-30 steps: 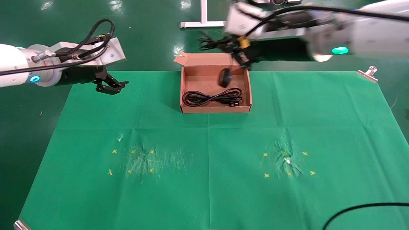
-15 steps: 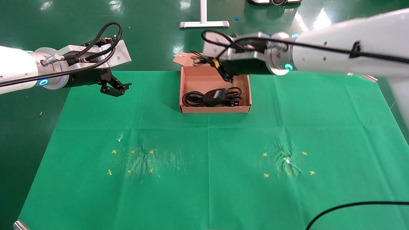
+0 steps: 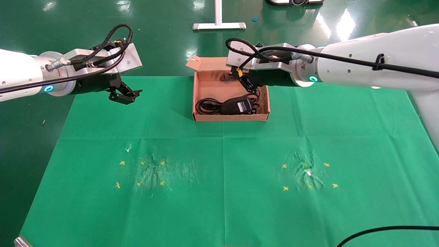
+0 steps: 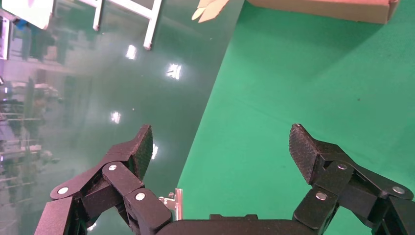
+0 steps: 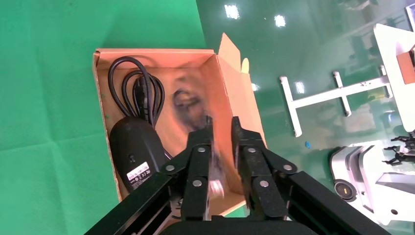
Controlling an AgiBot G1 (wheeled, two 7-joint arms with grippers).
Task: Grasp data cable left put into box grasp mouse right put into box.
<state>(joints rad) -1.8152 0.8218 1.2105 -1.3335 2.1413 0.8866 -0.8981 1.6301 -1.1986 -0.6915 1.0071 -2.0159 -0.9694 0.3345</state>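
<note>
The brown box (image 3: 229, 117) stands at the far middle of the green cloth. The data cable (image 3: 205, 104) lies coiled inside it on the left. The mouse (image 3: 236, 105) lies in the box label up, partly on the cable. My right gripper (image 3: 240, 74) hovers over the box's back part. Its fingers are nearly together, and the mouse's blurred cord bundle (image 3: 223, 76) sticks out past them. The right wrist view shows the gripper (image 5: 221, 125), mouse (image 5: 134, 152), cable (image 5: 134, 81), cord bundle (image 5: 188, 103) and box wall (image 5: 244, 103). My left gripper (image 3: 123, 94) is open and empty, left of the box.
Yellow crosses (image 3: 142, 173) and scuffed patches mark the near cloth on both sides. A metal clip (image 3: 22, 242) holds the near left corner. A black cable (image 3: 384, 228) crosses the near right corner. The left wrist view shows its open gripper (image 4: 220, 142) and the box's edge (image 4: 323, 7).
The mouse hung from my right gripper above the box, then came down onto the data cable. The right gripper moved left and lower over the box. The left arm barely moved.
</note>
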